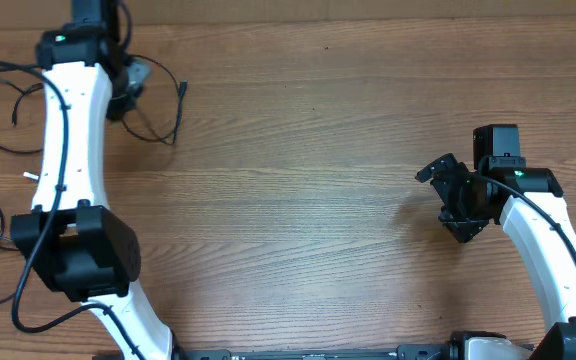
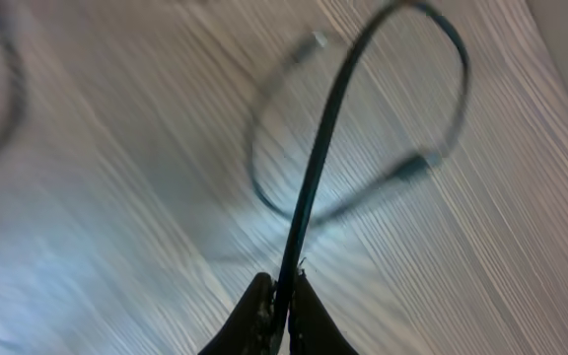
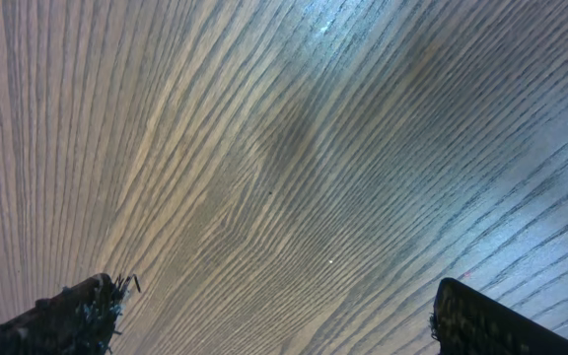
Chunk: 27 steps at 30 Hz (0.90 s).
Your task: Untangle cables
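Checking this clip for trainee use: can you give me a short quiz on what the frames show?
1. What does the left gripper hold? A) nothing B) a cable C) a pen
2. True or false: the right gripper is shut.
3. Fill in: in the overhead view, all cables lie near the ___ arm.
Key: 1 B. 2 false; it is open above the table. 3 left arm.
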{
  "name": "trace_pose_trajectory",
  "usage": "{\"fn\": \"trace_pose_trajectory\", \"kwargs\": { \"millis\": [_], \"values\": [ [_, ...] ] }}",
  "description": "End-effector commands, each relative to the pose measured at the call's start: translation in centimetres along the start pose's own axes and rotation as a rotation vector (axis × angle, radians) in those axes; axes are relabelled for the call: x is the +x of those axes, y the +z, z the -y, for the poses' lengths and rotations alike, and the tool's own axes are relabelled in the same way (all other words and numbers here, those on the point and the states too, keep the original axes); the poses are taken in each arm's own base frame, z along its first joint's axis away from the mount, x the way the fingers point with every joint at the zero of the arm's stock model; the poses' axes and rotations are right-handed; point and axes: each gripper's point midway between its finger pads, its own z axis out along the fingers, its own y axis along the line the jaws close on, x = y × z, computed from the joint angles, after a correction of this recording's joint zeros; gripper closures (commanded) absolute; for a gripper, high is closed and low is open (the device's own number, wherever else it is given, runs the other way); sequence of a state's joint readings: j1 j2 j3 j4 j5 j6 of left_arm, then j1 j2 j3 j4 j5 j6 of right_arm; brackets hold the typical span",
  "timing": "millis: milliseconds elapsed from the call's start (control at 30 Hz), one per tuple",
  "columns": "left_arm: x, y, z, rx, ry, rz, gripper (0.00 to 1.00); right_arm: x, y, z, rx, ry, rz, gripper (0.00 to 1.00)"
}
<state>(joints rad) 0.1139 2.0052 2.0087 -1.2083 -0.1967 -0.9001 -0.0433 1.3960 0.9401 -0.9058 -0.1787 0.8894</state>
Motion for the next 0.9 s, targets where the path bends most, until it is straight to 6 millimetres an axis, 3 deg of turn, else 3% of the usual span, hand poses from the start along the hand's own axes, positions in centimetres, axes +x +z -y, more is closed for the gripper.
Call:
{"fn": "trace_pose_trajectory", "kwargs": {
  "millis": [0,100,167,233,500,767,867],
  "values": [
    [-1.8,0.7,-2.3,-0.092,-0.032,0.072,0.89,0.0,-0.2,0.0,-0.005,-0.013,0.01,0.0],
    [-1.4,1.6,-3.3,-0.115,-0.038,0.045,0.72,0.0,-0.2,0.0,-0.005,-0.013,0.01,0.0],
    [-0.9,2.2,-3.7,-0.13,-0.033,0.032,0.52,0.0,-0.2,0.0,-0.005,-0.013,0.01,0.0],
    [-0.5,2.6,-4.1,-0.145,-0.029,0.019,0.44,0.0,-0.2,0.0,-0.005,-0.013,0.01,0.0],
    [1.2,2.7,-4.4,-0.141,0.005,-0.059,0.39,0.0,-0.2,0.0,-0.005,-0.013,0.01,0.0],
    [1.4,2.1,-4.4,-0.12,0.013,-0.078,0.14,0.0,-0.2,0.0,-0.004,-0.013,0.01,0.0],
    [1.4,2.1,-4.5,-0.125,0.014,-0.075,0.09,0.0,-0.2,0.0,-0.005,-0.013,0.01,0.0]
  ]
}}
